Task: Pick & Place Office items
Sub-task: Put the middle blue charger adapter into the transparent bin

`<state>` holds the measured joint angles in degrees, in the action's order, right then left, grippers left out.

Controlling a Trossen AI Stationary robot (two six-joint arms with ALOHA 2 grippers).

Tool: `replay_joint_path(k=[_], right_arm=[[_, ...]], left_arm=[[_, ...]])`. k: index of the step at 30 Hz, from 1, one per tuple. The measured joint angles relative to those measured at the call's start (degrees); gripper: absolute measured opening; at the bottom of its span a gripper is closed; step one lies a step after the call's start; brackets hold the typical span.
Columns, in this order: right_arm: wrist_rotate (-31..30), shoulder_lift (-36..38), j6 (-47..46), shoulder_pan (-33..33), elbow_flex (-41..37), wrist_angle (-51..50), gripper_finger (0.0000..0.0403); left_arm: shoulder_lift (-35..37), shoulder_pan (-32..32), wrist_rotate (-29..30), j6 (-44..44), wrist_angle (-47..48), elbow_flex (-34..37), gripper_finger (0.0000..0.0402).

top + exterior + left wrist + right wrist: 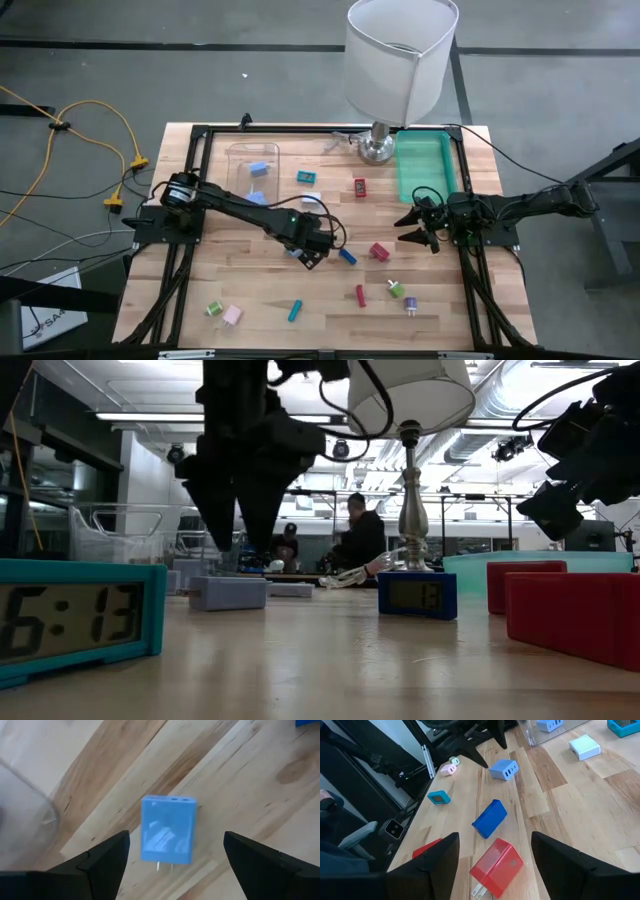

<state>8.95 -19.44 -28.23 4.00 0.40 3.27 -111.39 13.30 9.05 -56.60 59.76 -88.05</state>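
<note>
My left gripper (176, 840) is open and hovers near the table's middle (312, 248), fingers pointing down. A light blue charger block (167, 830) lies flat on the wood between and below the fingers, untouched; the low view shows the block (228, 592) under the gripper (240, 545). My right gripper (495, 839) is open and waits at the right side (415, 225), in front of a red block (497, 867) and a dark blue block (489, 818). Other small pieces lie scattered: teal (308, 177), red (360, 187), green (213, 309), pink (232, 315).
A white-shaded lamp (400, 60) stands at the far edge beside a green tray (428, 165). A clear container (252, 165) at far left holds light blue blocks. In the low view, a teal clock (75, 615) and red blocks (570, 610) sit close by.
</note>
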Motion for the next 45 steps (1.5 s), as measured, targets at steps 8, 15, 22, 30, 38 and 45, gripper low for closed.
replay_joint_path(k=[8,15,22,30,38,45], right_arm=[[0.0,0.0,0.0,0.0,0.0,-0.02,0.0235],[0.0,0.0,0.0,0.0,0.0,-0.04,0.0235],[0.0,0.0,0.0,0.02,0.0,-0.04,0.0235],[0.0,0.0,0.0,0.02,0.0,-0.03,0.0235],[0.0,0.0,0.0,0.0,0.0,-0.04,0.0235],[0.0,0.0,0.0,0.02,0.0,-0.04,0.0235]], left_arm=[[-1.53,0.0,0.08,0.7,-0.14,0.68,0.0315],[-2.86,0.0,0.06,0.68,-0.39,1.07,0.0315],[-4.11,0.0,0.06,0.57,-2.6,1.0,0.0315],[-5.59,0.0,0.05,-0.55,-3.59,0.94,0.0315],[-6.41,0.0,-0.55,-0.75,-3.02,0.96,0.0315],[-6.43,0.0,-0.51,0.86,-2.73,0.96,0.0315]])
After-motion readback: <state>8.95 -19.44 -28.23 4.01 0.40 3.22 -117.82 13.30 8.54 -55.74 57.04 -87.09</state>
